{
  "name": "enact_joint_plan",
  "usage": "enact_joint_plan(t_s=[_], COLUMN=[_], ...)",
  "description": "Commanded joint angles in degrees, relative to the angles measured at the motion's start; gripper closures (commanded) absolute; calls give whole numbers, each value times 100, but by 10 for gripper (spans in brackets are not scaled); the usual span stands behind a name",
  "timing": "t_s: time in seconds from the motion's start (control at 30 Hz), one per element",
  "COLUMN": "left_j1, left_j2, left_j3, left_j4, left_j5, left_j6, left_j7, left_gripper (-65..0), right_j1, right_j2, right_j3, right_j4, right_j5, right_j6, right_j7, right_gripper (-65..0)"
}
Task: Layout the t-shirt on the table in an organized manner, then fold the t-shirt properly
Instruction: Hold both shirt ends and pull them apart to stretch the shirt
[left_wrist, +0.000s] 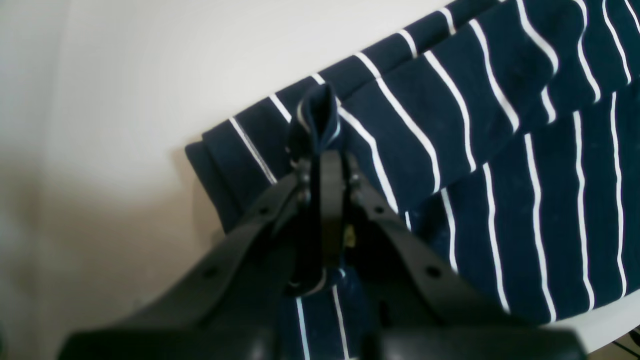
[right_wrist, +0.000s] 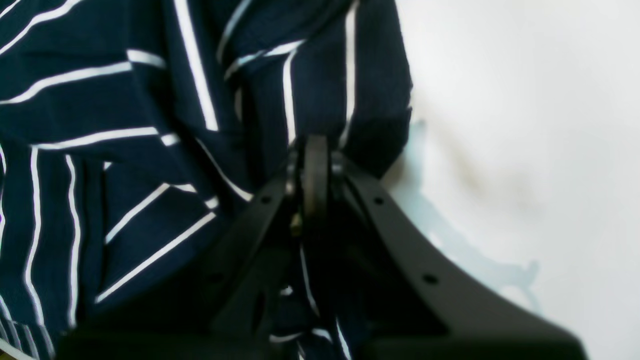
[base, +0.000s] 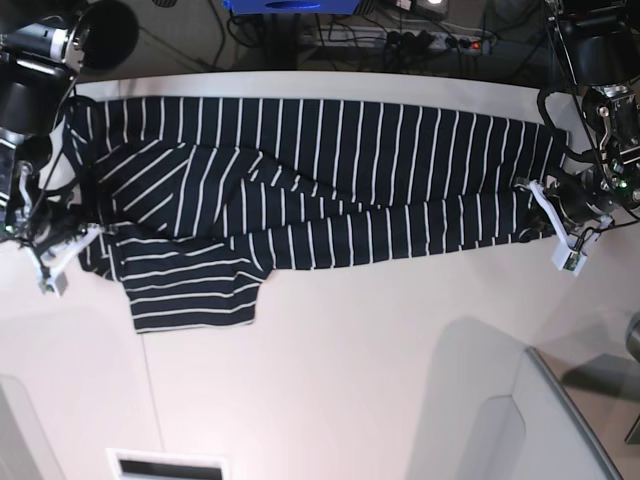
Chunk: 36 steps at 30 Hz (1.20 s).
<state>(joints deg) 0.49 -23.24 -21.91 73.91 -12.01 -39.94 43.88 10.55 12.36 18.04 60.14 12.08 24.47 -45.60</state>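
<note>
Base view, starting at its left edge: the right gripper (base: 85, 238), black-fingered, is clamped on the dark navy, white-striped soft t-shirt (base: 330, 175) near the sleeve that splays toward the front of the big matte white table (base: 380, 360). Its wrist view confirms it, jaws together with striped cloth bunched between them. Across the middle, the shirt lies folded lengthwise into a long band near the far edge, rumpled on the sleeve side. Over at the right edge of the view, the left gripper (left_wrist: 320, 145) pinches a small upstanding tuck of fabric at the shirt's end, jaws closed on it.

For this step, I'd say both arms should draw apart evenly and keep low, so the band tautens without slipping out of either pinch.

Long axis: side to side across the table, sleeve end toward the right gripper.
</note>
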Motion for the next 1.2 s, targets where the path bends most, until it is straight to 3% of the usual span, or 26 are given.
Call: enact_joint_plan(t_s=[0.0,0.2,0.57,0.77,1.0,1.17], left_j1=[-71,-18,-18,-54,-45,-36], left_j2=[-133,-133,-36,-10,-27,-36], left_j3=[-29,-20,-29,-29,-81,-81], left_j4=[77,77,77,77,77,77], left_j5=[-43,-43,432,432,432,432], left_j6=[-6,-6,-6,-6,-6,-6], left_j7=[-120,-120,-128,-128,-128,-128], left_gripper=[0,0,0,0,0,0], right_j1=[145,233,594,937,1403,1473], right_j2=[43,-150,-133,-18,140,228], right_j3=[-165,-472,-481,-490,-490,-490], right_j4=[74,12,-629,-1280,-2458,-2590], right_j5=[89,80,80,72,72,72], right_j6=[28,28,28,19,19,1], right_j7=[81,204,785,1295,2270,2640], right_gripper=[0,0,0,0,0,0])
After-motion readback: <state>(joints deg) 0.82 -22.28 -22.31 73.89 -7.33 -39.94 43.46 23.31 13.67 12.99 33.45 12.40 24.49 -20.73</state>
